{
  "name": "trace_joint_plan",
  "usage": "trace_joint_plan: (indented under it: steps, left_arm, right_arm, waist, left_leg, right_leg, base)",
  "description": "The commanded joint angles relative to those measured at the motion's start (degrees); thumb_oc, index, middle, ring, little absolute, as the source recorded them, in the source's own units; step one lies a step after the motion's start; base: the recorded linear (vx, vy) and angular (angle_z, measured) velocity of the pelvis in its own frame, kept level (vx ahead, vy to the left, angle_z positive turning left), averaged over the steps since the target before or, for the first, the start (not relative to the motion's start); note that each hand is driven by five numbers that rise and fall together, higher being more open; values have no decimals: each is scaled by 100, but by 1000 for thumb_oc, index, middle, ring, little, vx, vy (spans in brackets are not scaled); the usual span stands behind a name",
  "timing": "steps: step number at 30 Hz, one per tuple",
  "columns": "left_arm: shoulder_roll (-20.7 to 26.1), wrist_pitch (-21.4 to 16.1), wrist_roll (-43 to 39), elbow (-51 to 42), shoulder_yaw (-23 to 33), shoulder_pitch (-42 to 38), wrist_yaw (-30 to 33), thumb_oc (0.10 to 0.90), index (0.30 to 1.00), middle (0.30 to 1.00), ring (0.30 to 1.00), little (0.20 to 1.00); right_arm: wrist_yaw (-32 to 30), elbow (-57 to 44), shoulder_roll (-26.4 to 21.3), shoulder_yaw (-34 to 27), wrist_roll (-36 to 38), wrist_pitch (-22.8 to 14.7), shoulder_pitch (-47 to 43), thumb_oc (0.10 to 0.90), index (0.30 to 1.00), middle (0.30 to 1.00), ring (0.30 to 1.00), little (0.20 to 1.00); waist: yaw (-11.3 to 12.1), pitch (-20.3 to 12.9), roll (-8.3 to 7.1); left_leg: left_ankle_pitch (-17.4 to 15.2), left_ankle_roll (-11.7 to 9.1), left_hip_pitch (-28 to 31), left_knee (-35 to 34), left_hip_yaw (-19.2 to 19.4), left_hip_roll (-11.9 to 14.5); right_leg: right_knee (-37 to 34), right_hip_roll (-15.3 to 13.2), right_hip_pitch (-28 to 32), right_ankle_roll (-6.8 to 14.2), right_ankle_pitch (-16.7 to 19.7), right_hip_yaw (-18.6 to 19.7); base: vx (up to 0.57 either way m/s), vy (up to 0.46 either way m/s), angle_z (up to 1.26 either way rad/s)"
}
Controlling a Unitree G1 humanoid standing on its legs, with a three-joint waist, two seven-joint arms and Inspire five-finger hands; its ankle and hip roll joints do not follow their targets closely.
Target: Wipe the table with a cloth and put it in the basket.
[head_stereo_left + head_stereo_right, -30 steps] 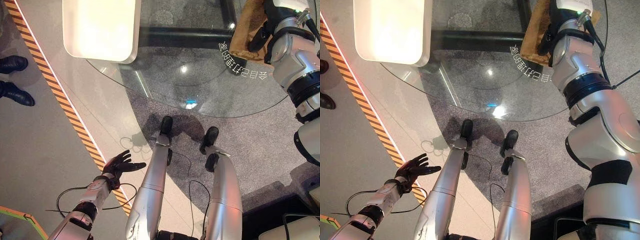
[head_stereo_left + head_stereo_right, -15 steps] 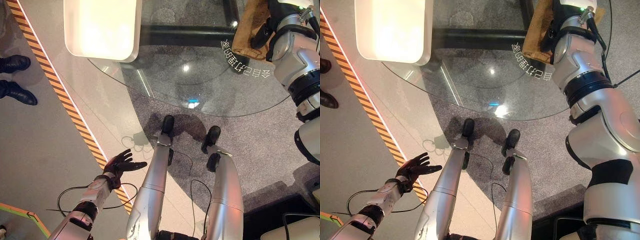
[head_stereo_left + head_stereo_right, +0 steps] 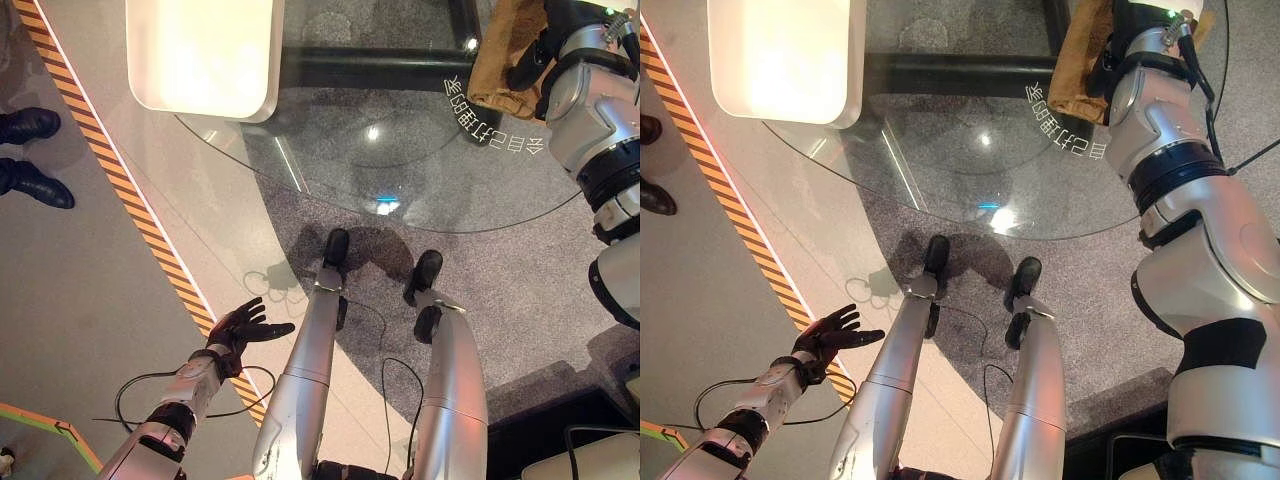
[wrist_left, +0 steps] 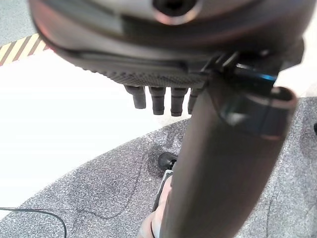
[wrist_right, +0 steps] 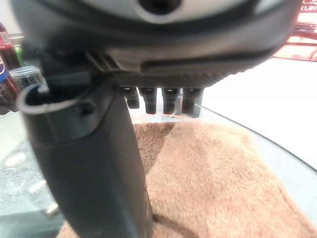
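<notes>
A brown cloth lies on the far right part of the round glass table. My right hand rests flat on top of it, open. In the right wrist view its straight fingers reach out over the cloth. A white basket stands on the table's far left part. My left hand hangs low at my left side over the floor, open and holding nothing, with its fingers straight.
An orange and black striped line runs across the floor on the left. A person's dark shoes stand beyond it. Grey carpet lies under the table. Bottles stand past the cloth.
My right hand and the cloth have slid a little farther away across the glass. The left hand has stayed where it was.
</notes>
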Motion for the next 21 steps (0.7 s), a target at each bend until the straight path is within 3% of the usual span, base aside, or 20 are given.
trace_joint_plan:
  steps: [1, 14, 21]
  left_arm:
    - [211, -87, -195, 7, -40, 764, -6, 800, 900, 900, 900, 900]
    - [305, -46, -240, -18, -28, 729, -109, 800, 900, 900, 900, 900]
    - [369, -79, -261, -20, 49, 788, -128, 800, 900, 900, 900, 900]
  right_arm:
    - [-712, 203, -609, 425, -199, 296, -923, 800, 900, 900, 900, 900]
    - [89, 197, -566, 697, -154, 239, -985, 800, 900, 900, 900, 900]
    - [134, 408, -566, 734, -302, 297, -1053, 800, 900, 900, 900, 900]
  waist:
    - [-74, -130, 336]
    - [-33, -130, 349]
    - [10, -130, 370]
  left_leg:
    - [-153, 320, 177, -201, -24, -130]
    - [-96, 306, 143, -286, -38, -124]
    - [-88, 306, 76, -266, -38, -115]
  right_leg:
    - [-415, 186, 336, 233, -17, 82]
    - [-463, 147, 289, 231, -4, 38]
    - [-400, 122, 231, 226, -26, 23]
  base:
    - [0, 0, 0]
    - [0, 0, 0]
    - [0, 0, 0]
